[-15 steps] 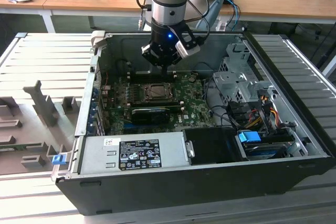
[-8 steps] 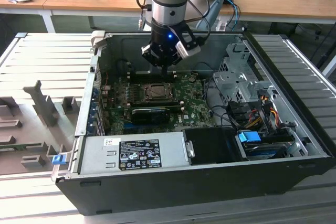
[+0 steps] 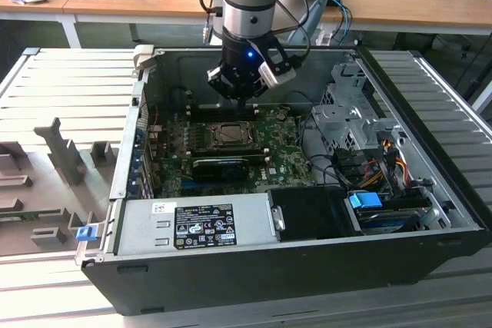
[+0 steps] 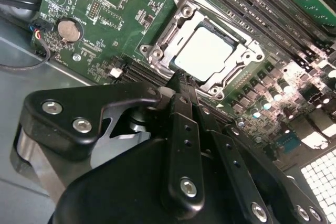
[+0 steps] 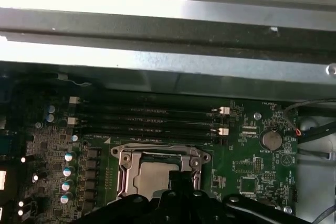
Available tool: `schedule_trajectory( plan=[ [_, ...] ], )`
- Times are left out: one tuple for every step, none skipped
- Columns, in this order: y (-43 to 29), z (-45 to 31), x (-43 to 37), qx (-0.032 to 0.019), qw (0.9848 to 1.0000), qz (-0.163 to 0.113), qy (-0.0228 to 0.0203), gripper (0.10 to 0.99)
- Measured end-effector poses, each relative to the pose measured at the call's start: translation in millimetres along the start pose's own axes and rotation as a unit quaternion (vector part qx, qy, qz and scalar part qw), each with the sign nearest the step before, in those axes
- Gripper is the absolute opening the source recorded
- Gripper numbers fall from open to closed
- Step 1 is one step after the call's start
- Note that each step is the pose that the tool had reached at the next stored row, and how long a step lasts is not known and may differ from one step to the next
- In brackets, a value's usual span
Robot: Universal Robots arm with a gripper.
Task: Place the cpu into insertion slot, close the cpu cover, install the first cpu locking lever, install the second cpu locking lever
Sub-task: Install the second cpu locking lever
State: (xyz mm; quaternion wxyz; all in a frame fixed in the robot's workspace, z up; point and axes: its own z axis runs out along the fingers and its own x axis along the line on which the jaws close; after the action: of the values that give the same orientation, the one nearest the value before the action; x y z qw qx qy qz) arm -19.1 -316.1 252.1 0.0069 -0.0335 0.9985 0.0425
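Presently, the pale square metallic cpu (image 4: 202, 52) is being seated under the silver frame cpu cover (image 4: 157, 51); the black gripper (image 4: 181, 80), fingers pressed together and empty, is being held just beside.

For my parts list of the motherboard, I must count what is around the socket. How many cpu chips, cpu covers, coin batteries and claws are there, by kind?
cpu: 1
cpu cover: 1
coin battery: 1
claw: 1
Total: 4
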Motion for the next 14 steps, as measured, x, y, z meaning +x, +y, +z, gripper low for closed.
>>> schedule_trajectory(
  plan=[
    [-0.5, 0.0, 0.0, -0.0001, 1.0000, 0.000, 0.0000, 0.106],
    [-1.0, 0.0, 0.1, 0.0000, 1.0000, 0.000, -0.0001, 0.106],
    [-1.5, -0.1, 0.1, 0.0000, 1.0000, 0.000, 0.0000, 0.106],
    [-2.1, -0.2, 0.1, 0.0000, 1.0000, 0.000, 0.0000, 0.106],
    [-2.9, -0.2, 0.2, 0.0000, 1.0000, 0.000, 0.0000, 0.106],
    [-3.5, -0.3, 0.2, 0.0000, 1.0000, 0.000, 0.0000, 0.106],
    [-4.7, -0.4, 0.3, 0.0000, 1.0000, 0.000, 0.0000, 0.106],
    [-5.5, -0.4, 0.4, -0.0001, 1.0000, 0.000, 0.0000, 0.106],
    [-6.0, -0.5, 0.4, 0.0000, 1.0000, 0.000, 0.0000, 0.106],
    [-6.5, -0.6, 0.5, 0.0000, 1.0000, 0.000, 0.0000, 0.106],
    [-6.8, -0.5, 0.5, -0.0001, 1.0000, 0.000, -0.0001, 0.106],
    [-7.1, -0.6, 0.5, -0.0001, 1.0000, 0.000, -0.0001, 0.106],
    [-7.4, -0.6, 0.5, 0.0000, 1.0000, 0.000, 0.0000, 0.106],
    [-7.6, -0.6, 0.5, -0.0001, 1.0000, 0.000, -0.0001, 0.106]
  ],
)
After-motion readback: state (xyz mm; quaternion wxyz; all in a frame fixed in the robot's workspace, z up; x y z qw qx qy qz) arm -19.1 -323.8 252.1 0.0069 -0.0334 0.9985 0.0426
